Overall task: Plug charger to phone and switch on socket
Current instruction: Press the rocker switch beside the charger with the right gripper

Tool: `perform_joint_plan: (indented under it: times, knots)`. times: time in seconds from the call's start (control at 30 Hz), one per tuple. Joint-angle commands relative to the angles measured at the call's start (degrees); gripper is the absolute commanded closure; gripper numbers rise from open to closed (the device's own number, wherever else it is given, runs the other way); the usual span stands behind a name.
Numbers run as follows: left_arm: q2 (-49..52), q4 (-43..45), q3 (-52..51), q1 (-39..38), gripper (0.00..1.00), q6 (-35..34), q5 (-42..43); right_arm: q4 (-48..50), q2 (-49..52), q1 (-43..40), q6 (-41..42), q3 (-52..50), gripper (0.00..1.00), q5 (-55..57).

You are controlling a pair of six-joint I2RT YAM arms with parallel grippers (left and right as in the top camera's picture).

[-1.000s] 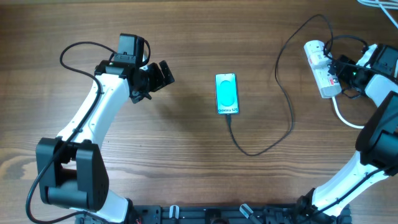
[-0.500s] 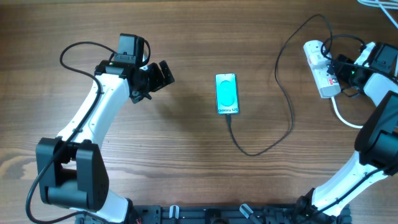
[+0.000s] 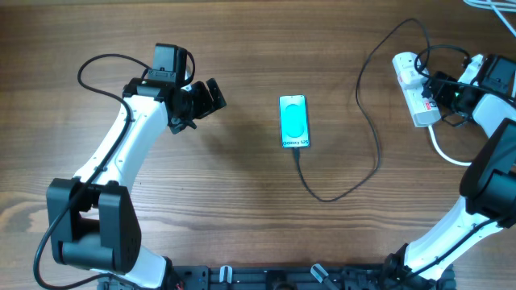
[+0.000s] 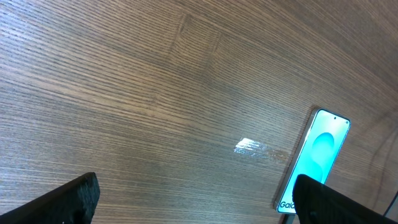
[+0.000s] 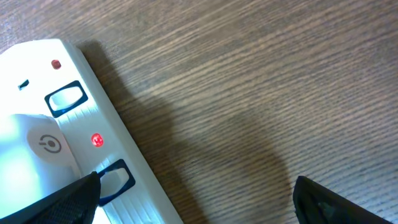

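The phone (image 3: pixel 294 122) lies flat mid-table with its blue-turquoise screen lit; it also shows in the left wrist view (image 4: pixel 314 162). The charger's thin black cable (image 3: pixel 372 137) runs from the phone's near end in a loop up to a white plug head (image 3: pixel 408 67) in the socket (image 3: pixel 418 101), a white power strip at the far right. My left gripper (image 3: pixel 211 95) is open and empty, left of the phone. My right gripper (image 3: pixel 436 89) is open, one finger over a switch on the socket (image 5: pixel 74 143), where a red light (image 5: pixel 97 140) glows.
The socket's thick white cord (image 3: pixel 442 149) curves toward the right arm. White cables (image 3: pixel 492 10) lie at the far right corner. The left arm's black cable (image 3: pixel 105 64) loops over the table at the left.
My right gripper has shifted slightly toward the phone. The left arm, phone and cable have not moved.
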Motion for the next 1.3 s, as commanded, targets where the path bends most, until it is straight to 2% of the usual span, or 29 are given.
perform_joint_plan:
  times: [0.0, 0.2, 0.43, 1.27]
  knots:
    - [-0.8, 0.0, -0.1, 0.4, 0.0, -0.5, -1.0, -4.6, -0.5, -0.2, -1.2, 0.8, 0.01, -1.9]
    - [-0.8, 0.0, -0.1, 0.4, 0.0, -0.5, -1.0, -5.8, -5.7, -1.2, -2.4, 1.5, 0.0, -2.1]
    - [-0.8, 0.0, -0.1, 0.4, 0.0, -0.5, -1.0, -10.8, -5.5, -1.2, -10.4, 1.5, 0.0, -2.1]
    - [-2.5, -0.1, -0.1, 0.4, 0.0, -0.5, -1.0, -10.6, -5.5, -1.2, -10.4, 1.5, 0.0, -1.9]
